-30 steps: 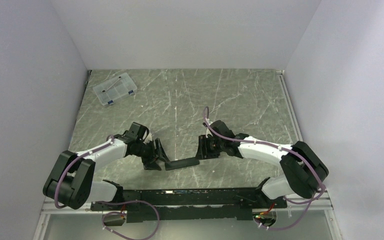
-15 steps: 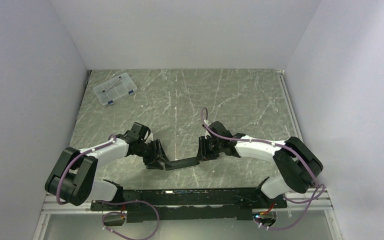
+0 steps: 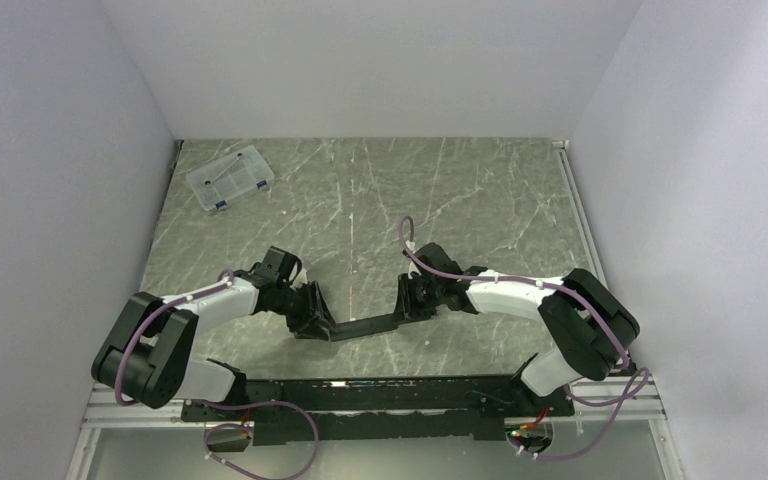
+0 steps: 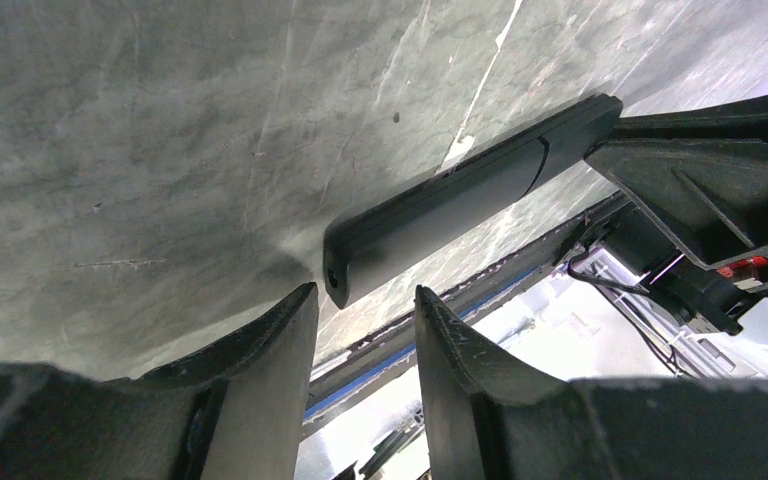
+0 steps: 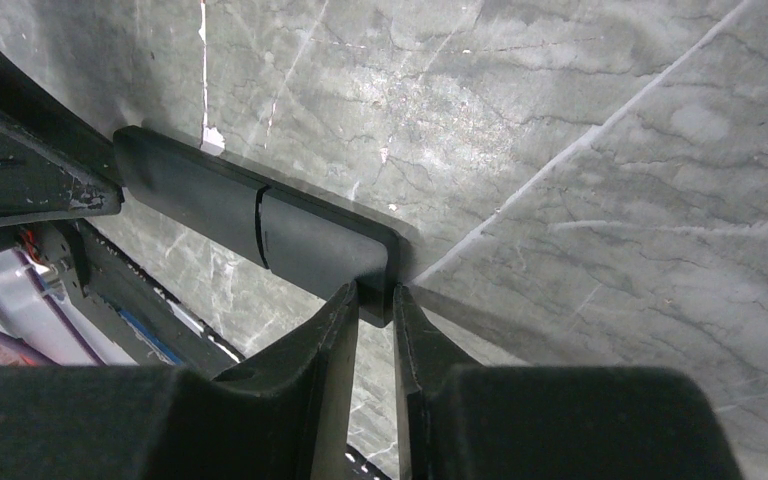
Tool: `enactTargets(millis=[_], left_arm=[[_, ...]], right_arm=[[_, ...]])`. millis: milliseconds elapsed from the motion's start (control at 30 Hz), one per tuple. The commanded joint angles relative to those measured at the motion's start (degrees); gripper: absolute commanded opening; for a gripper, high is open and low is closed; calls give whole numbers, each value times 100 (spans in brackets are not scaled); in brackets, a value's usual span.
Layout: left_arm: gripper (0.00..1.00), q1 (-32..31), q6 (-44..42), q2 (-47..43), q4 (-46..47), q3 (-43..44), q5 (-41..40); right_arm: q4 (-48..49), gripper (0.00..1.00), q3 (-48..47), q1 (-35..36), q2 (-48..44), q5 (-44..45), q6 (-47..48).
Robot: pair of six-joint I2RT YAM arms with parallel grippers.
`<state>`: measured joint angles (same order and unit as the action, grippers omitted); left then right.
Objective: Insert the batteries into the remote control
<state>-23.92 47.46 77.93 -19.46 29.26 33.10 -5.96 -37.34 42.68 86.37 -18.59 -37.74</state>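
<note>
Your right pincer clamps one end of the slim flat black remote control; your left pincer stands open beside the other.

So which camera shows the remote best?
Left wrist: the remote runs across the frame, seam and end clear. Right wrist shows it close too, one end pinched by the right gripper. The top view shows only a thin bar.

A grey-green marbled bench, streaked with pale veins and fine scratches, sits inside a three-sided enclosure. Plain matte panels of pale lavender-white form the back wall, the left wall and the right wall. Soft, even light leaves a faint sheen on the bench top.
</note>
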Motion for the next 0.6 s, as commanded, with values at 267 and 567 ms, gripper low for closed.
enactTargets(millis=[267,567], left_arm=[[36,-90,-44,256,212,65,36],[26,-163,-34,357,294,102,75]], right_arm=[[244,15,-177,-16,57,-158,-54],[292,14,-167,34,73,-200,-92]])
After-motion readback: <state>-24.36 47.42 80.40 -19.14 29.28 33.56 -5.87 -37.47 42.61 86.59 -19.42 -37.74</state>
